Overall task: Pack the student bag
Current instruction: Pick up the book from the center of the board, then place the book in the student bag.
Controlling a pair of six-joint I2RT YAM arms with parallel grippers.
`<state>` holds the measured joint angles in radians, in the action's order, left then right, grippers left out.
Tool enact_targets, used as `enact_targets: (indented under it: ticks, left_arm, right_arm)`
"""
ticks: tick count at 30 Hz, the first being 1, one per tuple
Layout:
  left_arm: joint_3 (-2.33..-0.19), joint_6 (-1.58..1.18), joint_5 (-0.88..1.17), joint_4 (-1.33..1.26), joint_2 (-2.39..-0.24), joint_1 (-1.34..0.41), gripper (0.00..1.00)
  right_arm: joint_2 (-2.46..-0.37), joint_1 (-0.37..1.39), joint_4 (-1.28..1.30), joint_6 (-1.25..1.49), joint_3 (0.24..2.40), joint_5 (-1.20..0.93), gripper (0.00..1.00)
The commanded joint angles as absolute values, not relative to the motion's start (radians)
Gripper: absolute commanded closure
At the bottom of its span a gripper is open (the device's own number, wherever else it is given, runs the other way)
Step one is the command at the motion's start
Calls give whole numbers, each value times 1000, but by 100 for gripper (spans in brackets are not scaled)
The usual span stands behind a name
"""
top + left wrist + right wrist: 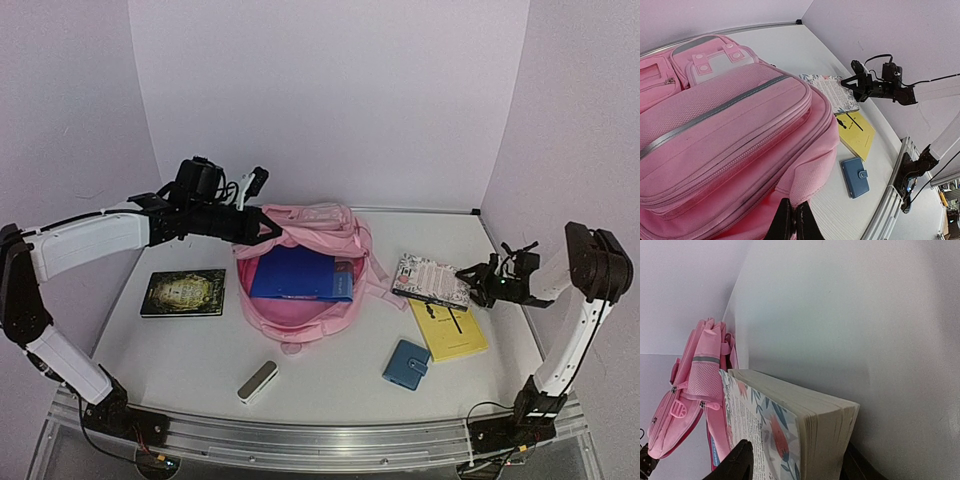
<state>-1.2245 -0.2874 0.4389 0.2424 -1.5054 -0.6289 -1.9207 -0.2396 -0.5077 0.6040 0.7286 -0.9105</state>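
— Where are our hands?
— Our left hand (270, 228) pinches the rim of the student bag (300, 318). Our right hand (468, 273) sits around the flowery book (432, 280); we can't tell if it squeezes.
— And the bag?
— Open in the middle of the surface (330, 385), a blue folder (300, 275) inside.

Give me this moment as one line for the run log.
left gripper shut on student bag rim, holding it open | blue folder inside | right gripper straddling floral book, grip unclear
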Motion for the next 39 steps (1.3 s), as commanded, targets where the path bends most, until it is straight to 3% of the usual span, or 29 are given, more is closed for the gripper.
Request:
enact_targets:
  ticks: [1,5,8,19,24,32,39]
  left_arm:
    - [-1299,-286,461,164,-1513,-624,100]
    - [-1313,-285,461,170,-1522,-625,100]
    - [-1321,-283,460,179,-1523,-626,100]
    - [-1428,-264,476,269,-1551,-624,100]
    - [-1521,-268,456,364,-1584,-621,100]
    - [-1670,-262,460,497,-1664,-611,100]
    - [-1693,-228,451,466,-1688,-608,100]
  right_arm:
    - [-1971,-219,-439,626,734,-919,44]
    - [-1978,-218,-448,646,747,-931,53]
    - [-1932,-218,-456,677,743,-925,67]
    - [-1506,-218,-458,848,734,-879,99]
    - [-1349,-212,-413,902,745,-879,100]
    - [-1101,-129,-136,853,776,-824,100]
    - [-953,-16,32,869,721,-772,100]
